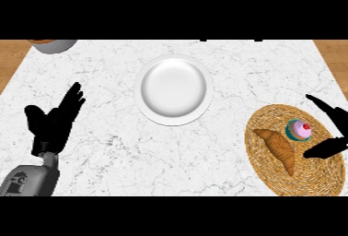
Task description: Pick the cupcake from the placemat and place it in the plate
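On my feed I count one white plate, one woven placemat, one cupcake and one croissant. I log one grey bowl, partly cut off at the surface's far left corner. Two hands show: left hand, right hand.

My right hand spreads open around the cupcake on the woven placemat, beside a croissant. The white plate sits apart. My left hand rests open.
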